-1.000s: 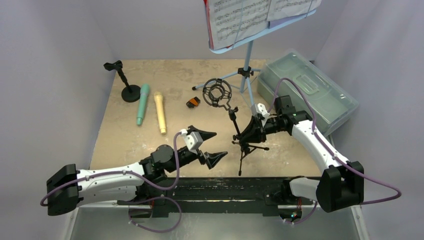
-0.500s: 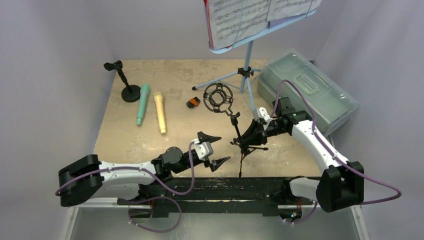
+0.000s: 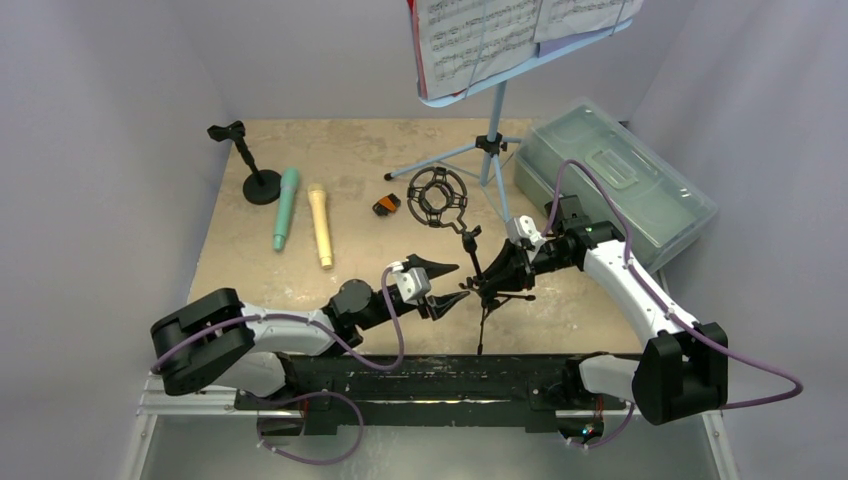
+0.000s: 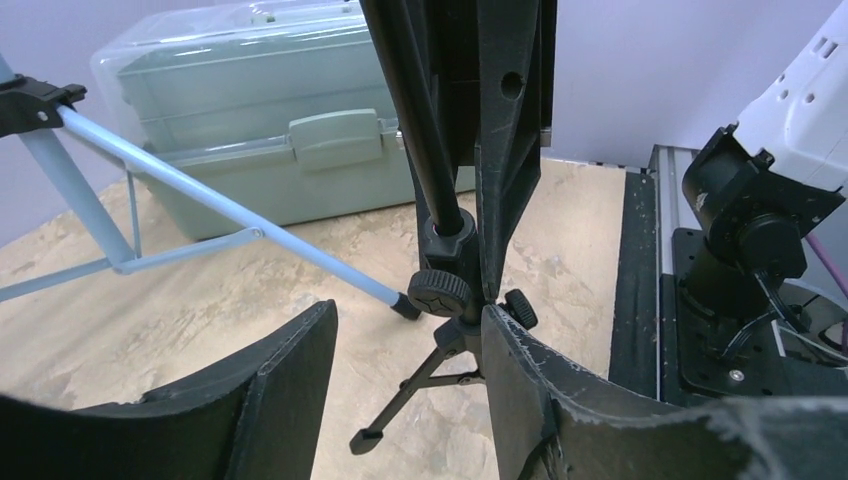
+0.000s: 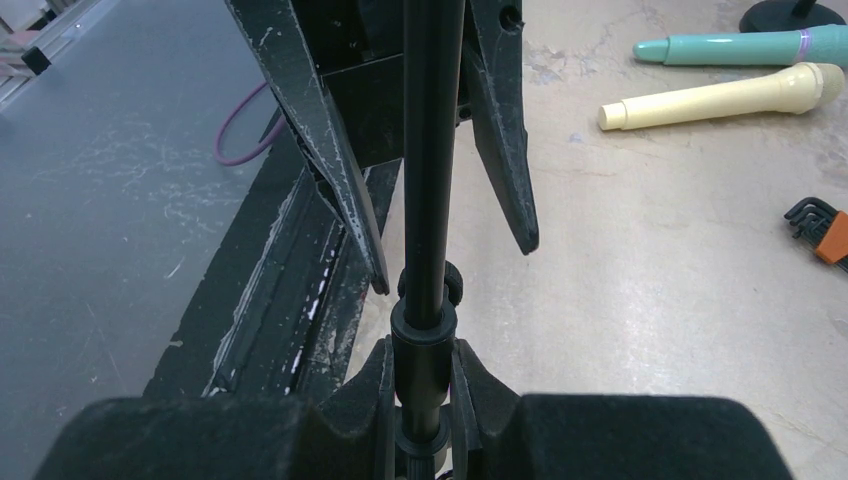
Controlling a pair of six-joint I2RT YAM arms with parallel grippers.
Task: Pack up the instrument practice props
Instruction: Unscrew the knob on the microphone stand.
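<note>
The slim black metal microphone tripod [image 4: 447,245] is clamped by the right gripper [image 3: 500,272]. The left gripper [image 3: 448,284] is seen beside it, jaws apart.

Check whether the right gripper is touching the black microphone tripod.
Touching. In the right wrist view the right gripper clamps the black microphone tripod by its pole, with a finger pressed against each side and no gap.

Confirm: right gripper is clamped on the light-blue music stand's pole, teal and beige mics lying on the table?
Wrong pole: the right gripper is clamped on the black microphone tripod, as the right wrist view shows. The teal mic and beige mic do lie on the table.
</note>
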